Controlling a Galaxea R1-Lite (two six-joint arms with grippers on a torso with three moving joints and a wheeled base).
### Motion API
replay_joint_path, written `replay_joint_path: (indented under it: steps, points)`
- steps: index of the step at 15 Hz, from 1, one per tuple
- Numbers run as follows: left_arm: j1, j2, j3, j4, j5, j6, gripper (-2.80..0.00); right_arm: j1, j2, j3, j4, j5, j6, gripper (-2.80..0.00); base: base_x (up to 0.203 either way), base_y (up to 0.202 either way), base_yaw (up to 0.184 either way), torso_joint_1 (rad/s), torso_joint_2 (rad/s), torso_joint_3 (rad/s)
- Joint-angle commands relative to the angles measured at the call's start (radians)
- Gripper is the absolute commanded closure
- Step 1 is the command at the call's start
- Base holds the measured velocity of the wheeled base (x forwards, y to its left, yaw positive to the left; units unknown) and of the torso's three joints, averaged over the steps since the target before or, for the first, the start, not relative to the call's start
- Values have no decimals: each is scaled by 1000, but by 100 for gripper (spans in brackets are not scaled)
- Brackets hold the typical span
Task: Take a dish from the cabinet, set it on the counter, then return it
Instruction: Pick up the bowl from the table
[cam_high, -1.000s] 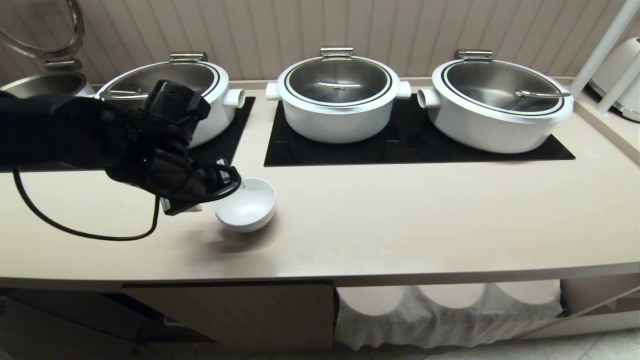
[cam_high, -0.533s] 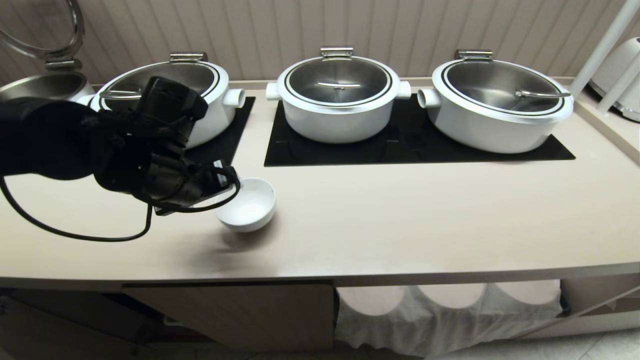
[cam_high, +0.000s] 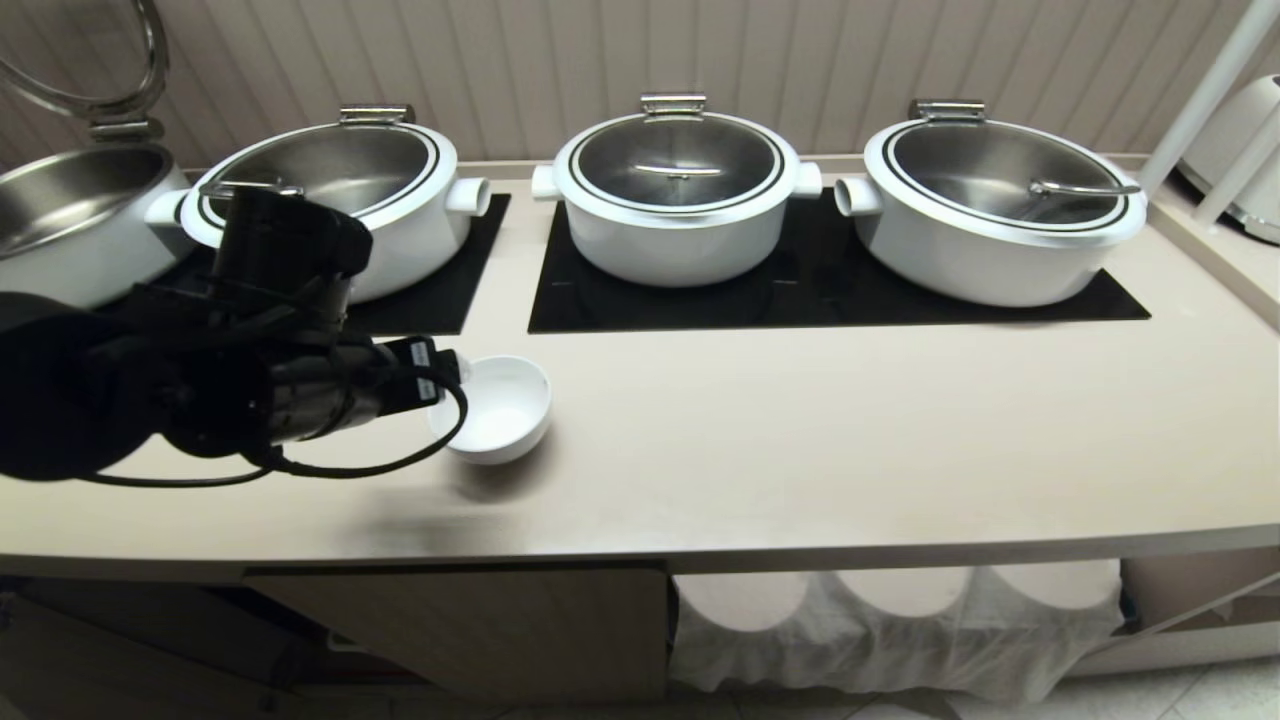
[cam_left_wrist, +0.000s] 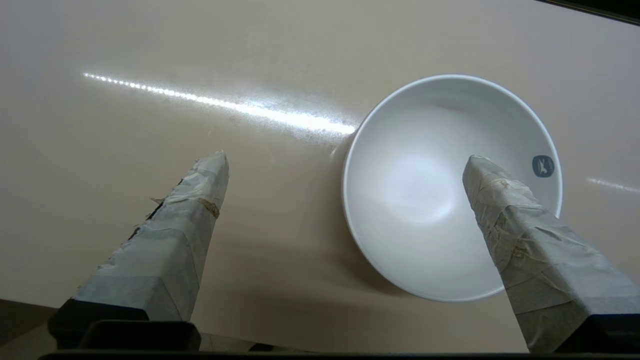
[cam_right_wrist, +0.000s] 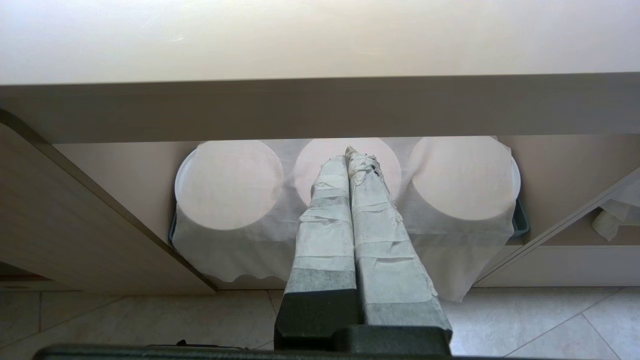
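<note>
The dish (cam_high: 500, 405), a small white bowl, stands upright on the counter (cam_high: 800, 450) in front of the left hob plate. In the left wrist view the dish (cam_left_wrist: 425, 200) shows a small dark mark inside its rim. My left gripper (cam_high: 447, 368) hovers at the bowl's left rim, open and holding nothing. Seen from the wrist, the left gripper (cam_left_wrist: 346, 157) has one taped finger over the bowl's inside and the other over bare counter. My right gripper (cam_right_wrist: 350, 152) is shut and parked below the counter edge. A cabinet door (cam_high: 470, 625) stands open under the counter.
Three large white steel-lidded pots (cam_high: 675, 195) sit on black hob plates (cam_high: 820, 290) behind the bowl, with an open pot (cam_high: 70, 215) at far left. Under the counter, cloth-covered round stacks (cam_right_wrist: 350, 175) fill a tray. A white post (cam_high: 1205, 95) rises at the right.
The left arm has drawn back to the left and risen a little, its wrist turning more level. The bowl has stayed in place on the counter.
</note>
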Motion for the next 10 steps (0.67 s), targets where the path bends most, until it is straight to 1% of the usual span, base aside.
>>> replay_joint_path:
  steps: [1,2,4,5,6,10]
  points:
    - [-11,-38,39,-9,27,0,-280,0,0,0,0,0,0,0,0,0,0,0,0,0]
    - [-21,-45,57,-23,53,1,-280,1,0,0,0,0,0,0,0,0,0,0,0,0]
    - [-29,-60,101,-62,66,2,-280,1,0,0,0,0,0,0,0,0,0,0,0,0]
    - [-28,-68,121,-89,68,3,-149,1,0,0,0,0,0,0,0,0,0,0,0,0]
    - [-27,-76,138,-104,68,12,0,1,0,0,0,0,0,0,0,0,0,0,0,0]
    - [-26,-93,179,-113,68,22,0,0,0,0,0,0,0,0,0,0,0,0,0,0]
